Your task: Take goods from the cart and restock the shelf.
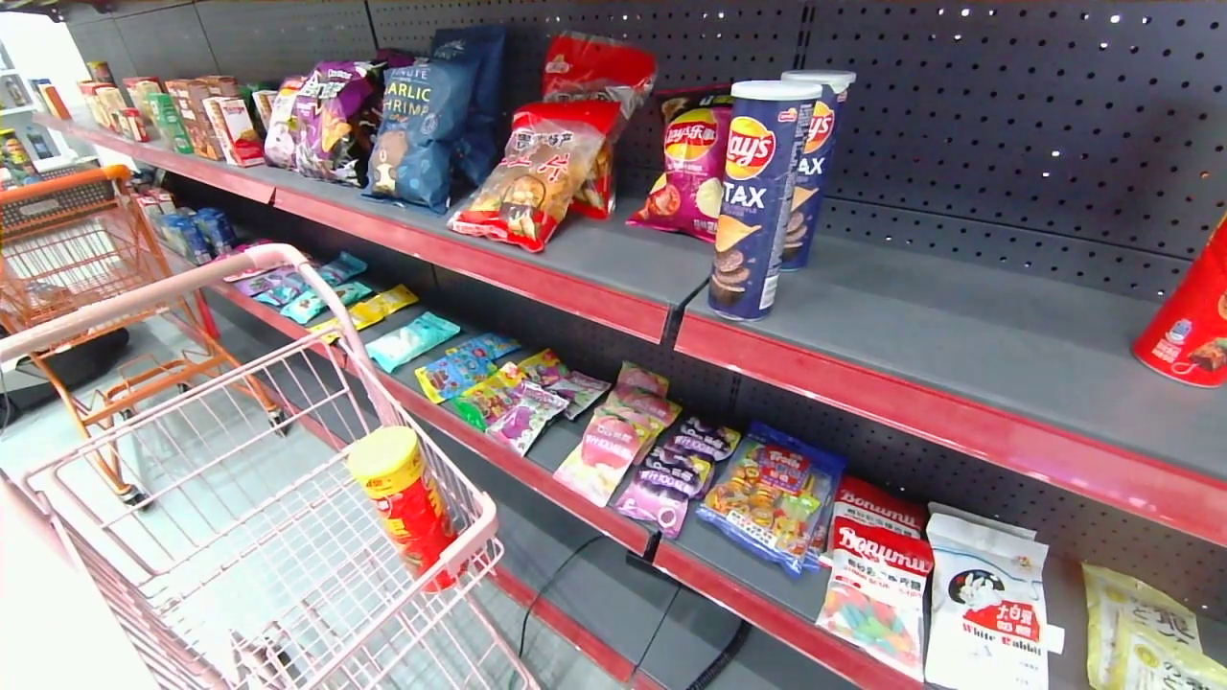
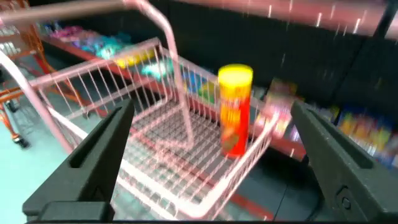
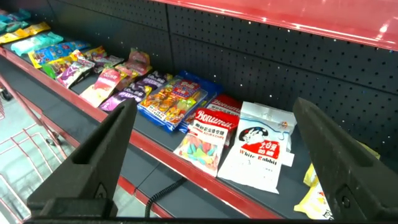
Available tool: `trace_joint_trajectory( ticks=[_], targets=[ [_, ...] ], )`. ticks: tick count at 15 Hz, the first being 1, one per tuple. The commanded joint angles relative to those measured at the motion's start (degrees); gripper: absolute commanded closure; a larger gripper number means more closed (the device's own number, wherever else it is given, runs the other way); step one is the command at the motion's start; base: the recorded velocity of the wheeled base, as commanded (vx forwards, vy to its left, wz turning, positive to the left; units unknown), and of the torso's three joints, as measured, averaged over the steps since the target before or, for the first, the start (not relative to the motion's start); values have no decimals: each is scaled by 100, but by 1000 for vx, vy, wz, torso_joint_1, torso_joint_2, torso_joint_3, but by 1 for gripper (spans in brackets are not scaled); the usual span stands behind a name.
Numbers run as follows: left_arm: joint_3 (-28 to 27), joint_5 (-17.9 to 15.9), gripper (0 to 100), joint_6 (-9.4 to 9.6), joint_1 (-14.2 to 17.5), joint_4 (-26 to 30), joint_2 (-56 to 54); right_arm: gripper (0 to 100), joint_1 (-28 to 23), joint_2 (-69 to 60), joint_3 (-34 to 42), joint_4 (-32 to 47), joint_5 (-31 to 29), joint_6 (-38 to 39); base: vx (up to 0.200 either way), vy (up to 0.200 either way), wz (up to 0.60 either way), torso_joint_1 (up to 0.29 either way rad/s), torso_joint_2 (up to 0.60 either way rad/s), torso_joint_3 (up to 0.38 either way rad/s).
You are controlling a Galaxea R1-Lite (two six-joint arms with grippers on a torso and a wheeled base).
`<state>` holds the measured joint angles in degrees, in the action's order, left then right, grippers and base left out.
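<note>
1 can (image 1: 407, 503), upright against cart (image 1: 144, 297) corner. Spread wide, held nothing: left gripper (image 2: 211, 112), right gripper (image 3: 214, 109). Risk judged: can tipped over by off-centre finger contact.

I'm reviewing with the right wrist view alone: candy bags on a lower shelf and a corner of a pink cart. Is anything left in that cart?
Observer: Yes. One red canister with a yellow lid stands upright in the pink cart, in the corner nearest the shelves.
Operator: Where is the other arm?
Observer: The left pincer is open above the cart, facing that canister without touching it.
Operator: Is there room up top?
Observer: The top shelf is bare between two blue canisters and a red container at its right end.
</note>
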<state>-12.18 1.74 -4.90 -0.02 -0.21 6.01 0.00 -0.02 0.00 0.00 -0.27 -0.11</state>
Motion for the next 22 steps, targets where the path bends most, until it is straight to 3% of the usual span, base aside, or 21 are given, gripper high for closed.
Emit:
trace_joint_trajectory(
  ticks=[1, 2, 4, 6, 8, 9, 10, 11, 13, 14, 15, 19, 22],
  targets=[
    [-2790, 256, 0, -820, -15, -217, 3864, 0, 0, 2, 0, 0, 0, 2, 0, 0, 0, 0, 0, 0],
    [-2720, 168, 0, -679, 38, -296, 4259, 0, 0, 2, 0, 0, 0, 2, 0, 0, 0, 0, 0, 0],
    [-2605, -324, 0, -283, 521, -744, 5622, 0, 0, 2, 0, 0, 0, 2, 0, 0, 0, 0, 0, 0],
    [-2359, -1422, 0, 543, 1242, -1834, 7089, 0, 0, 2, 0, 0, 0, 2, 0, 0, 0, 0, 0, 0],
    [-1867, -2503, 0, 1255, 1426, -2827, 7916, 0, 0, 2, 0, 0, 0, 2, 0, 0, 0, 0, 0, 0],
    [-1762, -2750, 0, 1466, 1426, -2985, 8118, 0, 0, 2, 0, 0, 0, 2, 0, 0, 0, 0, 0, 0],
    [-1621, -3110, 0, 1940, 1400, -3099, 8584, 0, 0, 2, 0, 0, 0, 2, 0, 0, 0, 0, 0, 0],
    [-1603, -3163, 0, 2090, 1374, -3099, 8724, 0, 0, 2, 0, 0, 0, 2, 0, 0, 0, 0, 0, 0],
    [-1568, -3198, 0, 2151, 1224, -3099, 8944, 0, 0, 2, 0, 0, 0, 2, 0, 0, 0, 0, 0, 0],
    [-1472, -3250, 0, 2151, 846, -3222, 9120, 0, 0, 2, 0, 0, 0, -7, 0, 0, 0, 0, 0, 0],
    [-1454, -3268, 0, 2160, 741, -3407, 9304, 0, 0, 2, 0, 0, 0, -7, 0, 0, 0, 0, 0, 0],
    [-1243, -3268, 0, 2151, 556, -4435, 10139, 0, 0, 2, 0, 0, 0, -7, 0, 0, 0, 0, 0, 0],
    [-1199, -3286, 0, 2178, 547, -4558, 10394, 0, 0, 2, 0, 0, 0, -7, 0, 0, 0, 0, 0, 0]
  ],
)
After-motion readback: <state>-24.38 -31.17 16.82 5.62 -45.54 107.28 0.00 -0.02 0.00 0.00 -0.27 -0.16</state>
